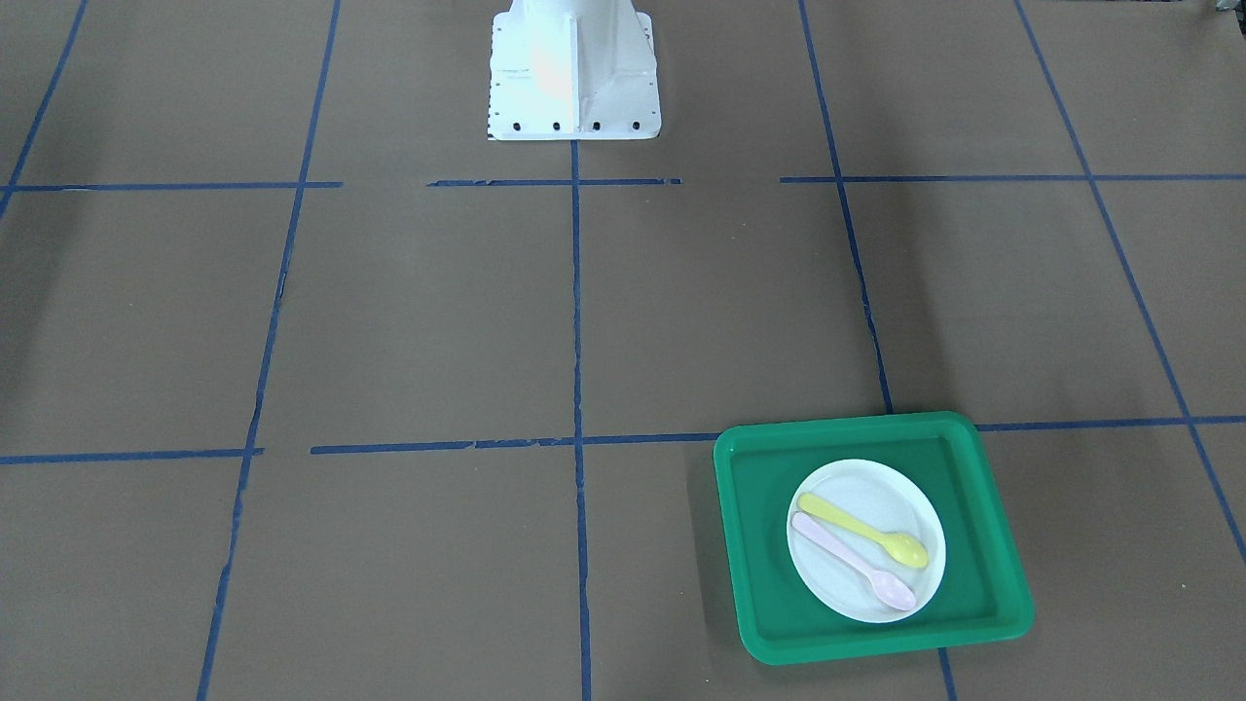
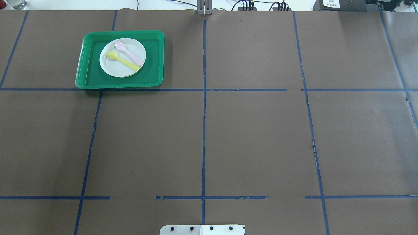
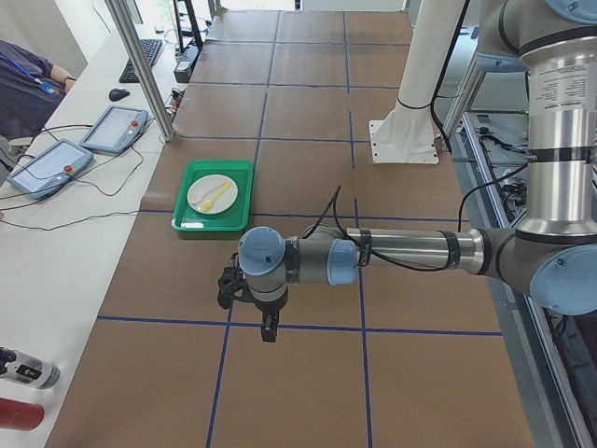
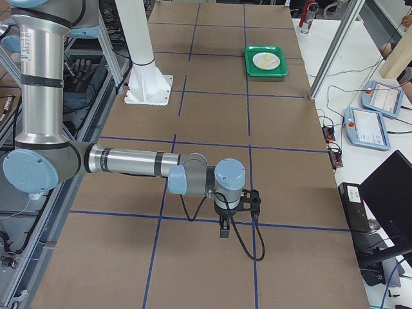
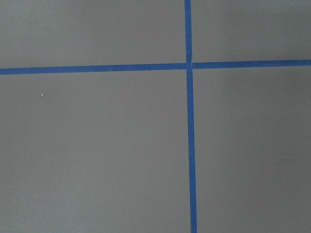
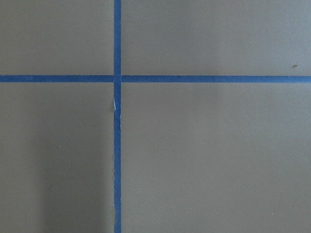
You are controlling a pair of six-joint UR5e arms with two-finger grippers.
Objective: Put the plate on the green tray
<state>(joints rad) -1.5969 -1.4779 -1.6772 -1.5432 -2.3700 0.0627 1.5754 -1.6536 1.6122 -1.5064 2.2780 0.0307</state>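
Observation:
The small white plate (image 1: 834, 586) lies inside the green tray (image 1: 761, 492), with a yellow spoon (image 1: 861, 531) and a pink spoon (image 1: 847, 560) on it. Plate (image 2: 114, 67) and tray (image 2: 153, 65) sit at the far left of the overhead view. My left gripper (image 3: 269, 331) shows only in the exterior left view, hanging over bare table well away from the tray (image 3: 187, 222); I cannot tell if it is open. My right gripper (image 4: 224, 230) shows only in the exterior right view, far from the tray (image 4: 254, 69); I cannot tell its state. Neither holds anything visible.
Brown paper with a blue tape grid (image 2: 204, 130) covers the table. The robot's white base (image 1: 572, 73) stands at the table's middle edge. Both wrist views show only paper and tape crossings. Operator tablets (image 3: 112, 129) and cables lie on the side bench.

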